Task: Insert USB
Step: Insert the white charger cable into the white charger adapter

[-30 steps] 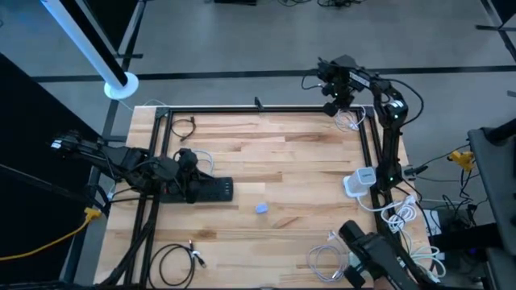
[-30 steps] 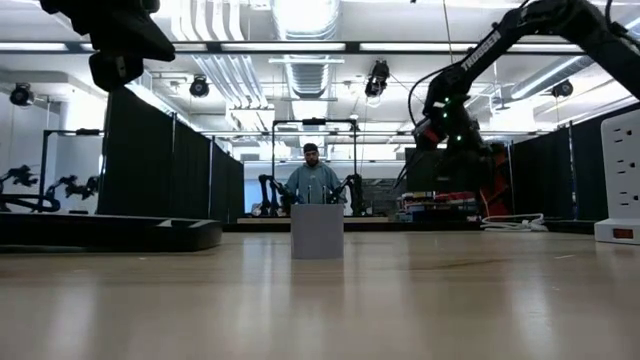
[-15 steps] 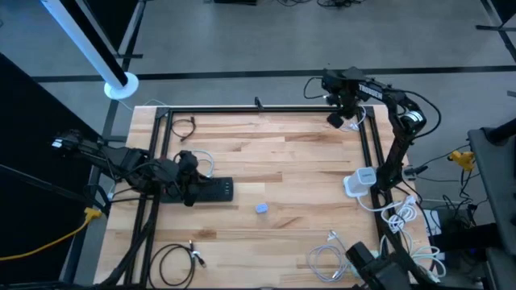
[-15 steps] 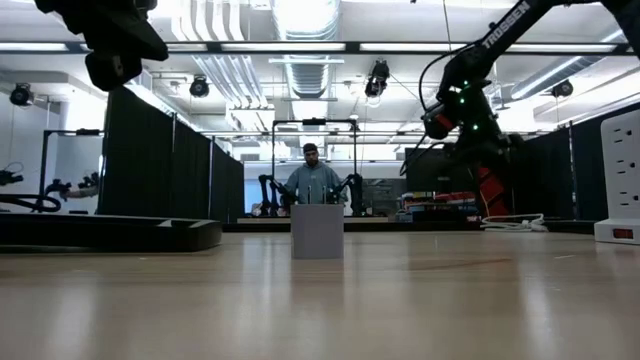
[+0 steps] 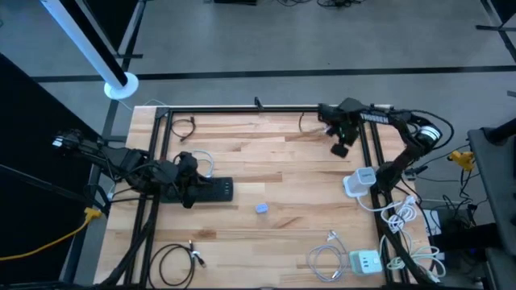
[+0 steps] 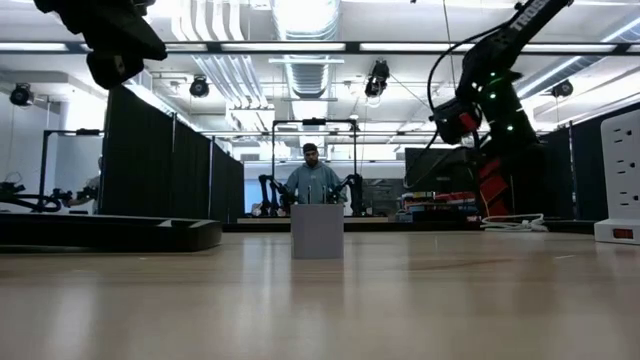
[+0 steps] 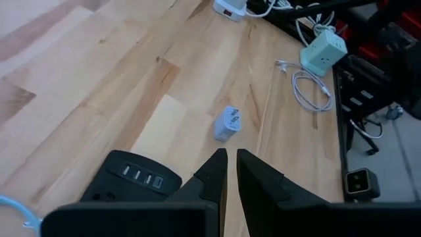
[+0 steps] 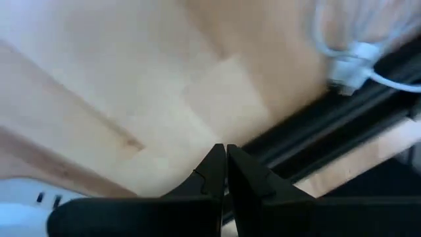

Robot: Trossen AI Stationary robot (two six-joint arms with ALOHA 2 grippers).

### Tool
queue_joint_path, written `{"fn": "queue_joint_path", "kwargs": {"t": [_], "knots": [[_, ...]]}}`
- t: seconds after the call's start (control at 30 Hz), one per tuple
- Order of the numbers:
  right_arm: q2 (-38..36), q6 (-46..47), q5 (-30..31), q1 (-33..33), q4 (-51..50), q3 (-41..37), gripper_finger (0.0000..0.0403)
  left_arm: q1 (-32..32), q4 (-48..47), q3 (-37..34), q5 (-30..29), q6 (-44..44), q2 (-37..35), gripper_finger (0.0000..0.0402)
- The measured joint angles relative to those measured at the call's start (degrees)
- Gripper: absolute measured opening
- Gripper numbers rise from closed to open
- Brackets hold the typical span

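A black USB hub [image 5: 213, 190] lies flat on the wooden table at the left, its row of ports showing in the left wrist view [image 7: 135, 176]. My left gripper [image 5: 190, 187] hangs slightly open above the hub's left end, high over the table [image 6: 115, 45], touching nothing. A small blue-grey charger block [image 5: 262, 209] stands at the table's middle [image 6: 317, 231]. My right gripper [image 5: 340, 147] is shut and raised over the far right of the table [image 6: 458, 122]. A white cable's USB plug [image 8: 347, 66] lies by the black frame rail there.
A black frame rail [image 5: 266, 111] runs round the table. A black cable [image 5: 184, 126] lies far left and a black coil [image 5: 173, 262] near left. White cables [image 5: 322, 258], a green power cube [image 5: 364, 262] and a white power strip [image 5: 360, 179] sit at the right.
My right gripper has swung from beyond the table's far right corner toward the near edge, and now hangs over the wood inside the frame rail. Its fingers stay shut.
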Motion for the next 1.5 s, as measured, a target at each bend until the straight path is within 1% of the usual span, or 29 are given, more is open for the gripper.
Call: {"fn": "queue_joint_path", "kwargs": {"t": [0.1, 0.27, 0.5, 0.6, 0.73, 0.87, 0.9, 1.0, 1.07, 1.2, 1.3, 1.43, 1.5], "knots": [[-2.8, 0.2, -0.6, 1.8, 0.9, -3.5, 0.0, 0.0, 0.0, 0.0, -0.1, 1.0, 0.2, 0.0022], [-6.0, 0.4, -2.6, 4.6, 1.0, -5.8, 0.0, 0.1, 0.0, 0.0, -0.8, 1.3, 0.2, 0.0022], [-5.7, 0.4, -2.0, 5.2, -3.6, -5.9, 0.0, 0.1, 0.2, 0.0, -1.7, 1.3, 0.6, 0.0022], [-5.7, 2.0, -3.0, 5.9, -5.6, -5.5, 0.0, 0.1, 0.8, 0.0, -1.7, 1.3, 0.6, 0.0022], [-6.4, 2.8, -3.3, 7.8, -5.7, -1.9, 0.0, 0.1, 3.0, 0.0, -1.7, 1.5, 0.5, 0.0022], [-6.5, 1.9, -2.5, 8.7, -5.1, 4.2, 0.0, 0.1, 4.7, 0.0, -1.8, 3.4, 0.5, 0.0022], [-6.5, 1.9, -1.7, 8.4, -5.1, 5.3, 0.0, 0.1, 4.8, 0.0, -2.3, 3.7, 0.5, 0.0022], [-5.1, 2.8, 3.2, 6.3, -3.5, 8.3, 0.0, 0.1, 4.8, 0.0, -4.6, 4.3, 0.5, 0.0022], [-3.5, 5.9, 4.4, 4.1, -1.9, 9.6, 0.0, 0.2, 4.9, 0.0, -5.9, 4.7, 0.5, 0.0022], [0.3, 16.1, 4.8, 1.8, 1.1, 10.6, 0.0, 0.2, 4.9, 0.0, -6.2, 4.7, 0.6, 0.0022], [2.8, 24.0, 8.0, 1.9, 8.5, 7.9, 0.0, 0.2, 4.9, 0.0, -6.1, 4.7, 0.6, 0.0022], [6.6, 35.0, 10.2, 1.5, 18.4, 4.9, 0.0, 0.2, 4.9, 0.0, -6.1, 5.2, 0.7, 0.0022], [7.6, 44.1, 13.3, 0.9, 19.7, 3.6, 0.0, 0.2, 4.9, 0.0, -6.0, 5.3, 0.7, 0.0022]]}}
